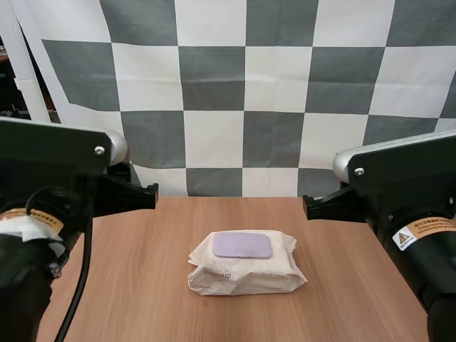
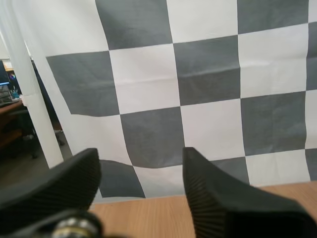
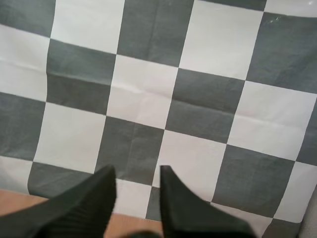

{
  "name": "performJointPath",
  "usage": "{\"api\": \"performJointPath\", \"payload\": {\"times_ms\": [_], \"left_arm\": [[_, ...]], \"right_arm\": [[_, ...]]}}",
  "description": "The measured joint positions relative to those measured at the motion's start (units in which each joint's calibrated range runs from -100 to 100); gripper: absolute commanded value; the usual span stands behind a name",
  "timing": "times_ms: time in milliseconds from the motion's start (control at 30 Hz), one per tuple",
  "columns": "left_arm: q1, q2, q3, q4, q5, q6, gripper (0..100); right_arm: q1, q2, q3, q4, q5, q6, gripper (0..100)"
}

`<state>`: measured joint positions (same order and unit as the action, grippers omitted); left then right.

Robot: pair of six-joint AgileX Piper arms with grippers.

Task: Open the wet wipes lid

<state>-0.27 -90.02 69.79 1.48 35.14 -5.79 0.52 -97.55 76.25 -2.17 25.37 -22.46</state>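
A grip that missed the lilac lid (image 1: 242, 245) could have dragged the whole wet wipes pack (image 1: 246, 263). The left gripper (image 2: 141, 153) stood wide open, empty; the pack lay low between both sets of jaws, lid shut; the right gripper (image 3: 137, 171) was narrowly parted, empty.

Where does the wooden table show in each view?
High view: table under the wet wipes pack.
Left wrist view: table beyond the open left end effector.
Right wrist view: table beside the open right end effector.
Shared landmark: the table's far edge.
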Motion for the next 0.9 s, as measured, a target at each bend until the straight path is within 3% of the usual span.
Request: {"api": "performJointPath", "payload": {"times_ms": [67,267,567,900], "left_arm": [[0.0,2.32,-2.4,0.0,2.53,0.0,100],[0.0,8.94,-9.97,-0.36,9.81,4.04,100],[0.0,19.64,-11.11,-11.6,28.86,16.5,100],[0.0,28.63,0.42,-18.64,20.44,29.83,100]], "right_arm": [[0.0,1.98,-1.08,-0.24,0.91,-0.58,100],[0.0,10.87,-8.05,-0.24,7.0,-4.19,100],[0.0,26.61,-21.81,-0.24,23.87,-5.57,100],[0.0,32.58,-25.97,1.01,27.67,-11.01,100]]}}
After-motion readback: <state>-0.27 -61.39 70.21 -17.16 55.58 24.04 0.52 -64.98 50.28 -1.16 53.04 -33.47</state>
